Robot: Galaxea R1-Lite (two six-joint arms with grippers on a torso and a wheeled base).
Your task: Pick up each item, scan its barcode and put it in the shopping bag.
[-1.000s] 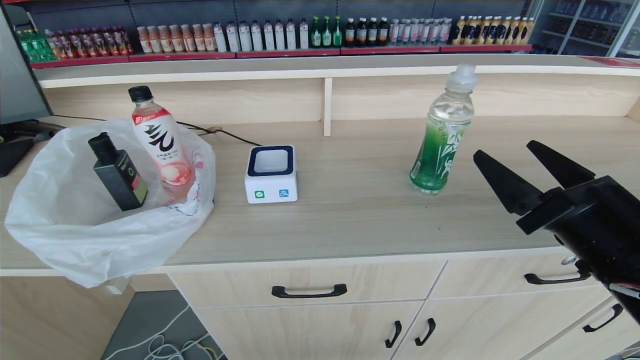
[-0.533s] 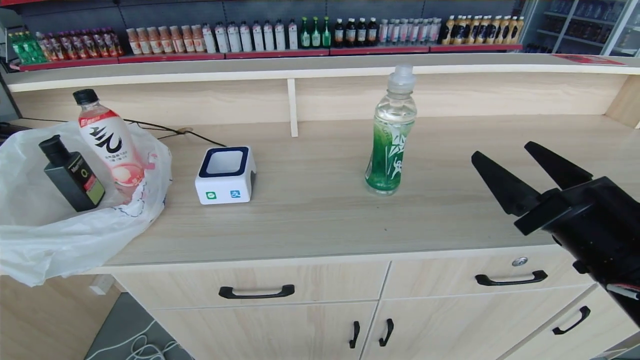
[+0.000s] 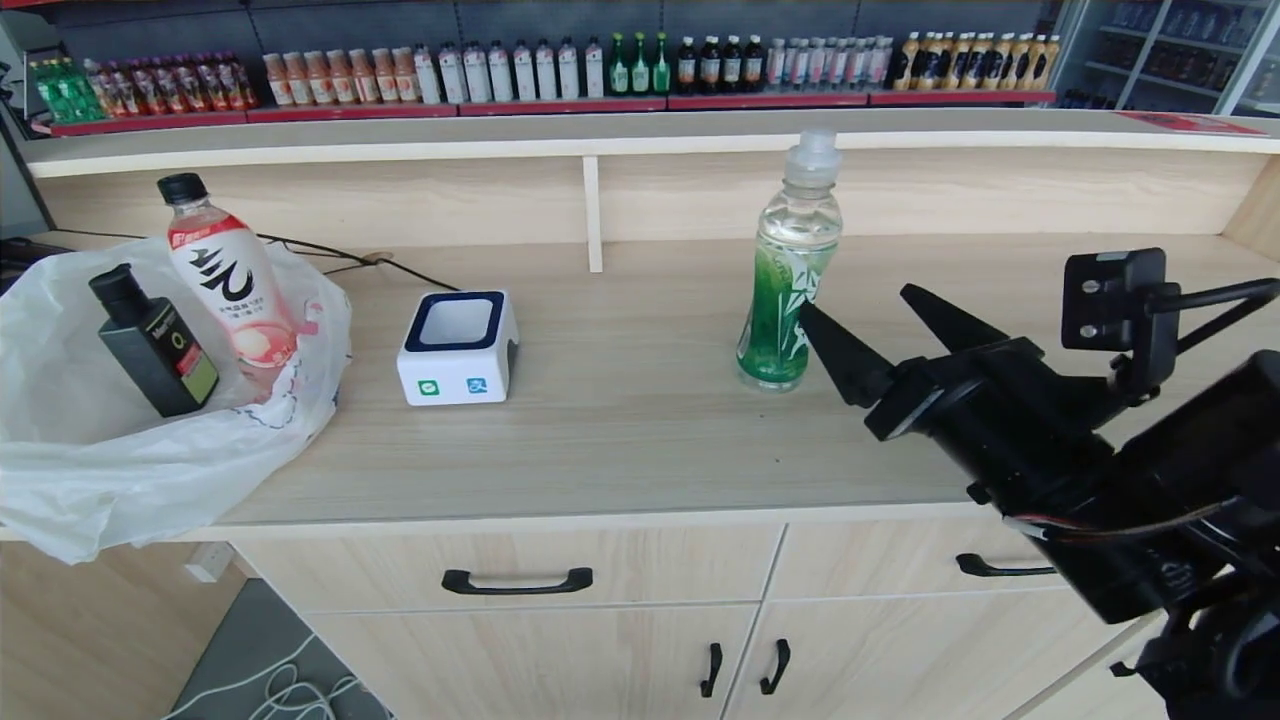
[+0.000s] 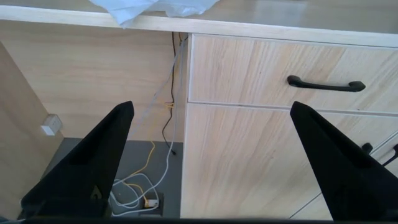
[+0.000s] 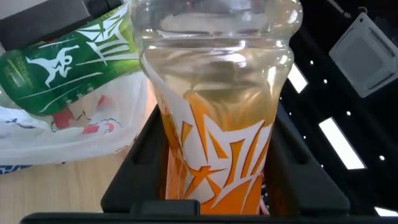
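Green bottle [image 3: 790,270] upright on desk [image 3: 620,430], just left of right pincer [image 3: 855,298]; it's spread wide, empty, tips toward bottle. Left pincer [image 4: 211,106] open, empty, low by cupboard [image 4: 249,68].

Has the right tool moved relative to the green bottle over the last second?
Yes. The right tool has moved to the robot's left, toward the green bottle. Its open fingers now sit right beside the bottle, where a wide gap showed before.

Counter [image 3: 640,440] gap between scanner [image 3: 457,347] and green bottle [image 3: 790,270], probably passable
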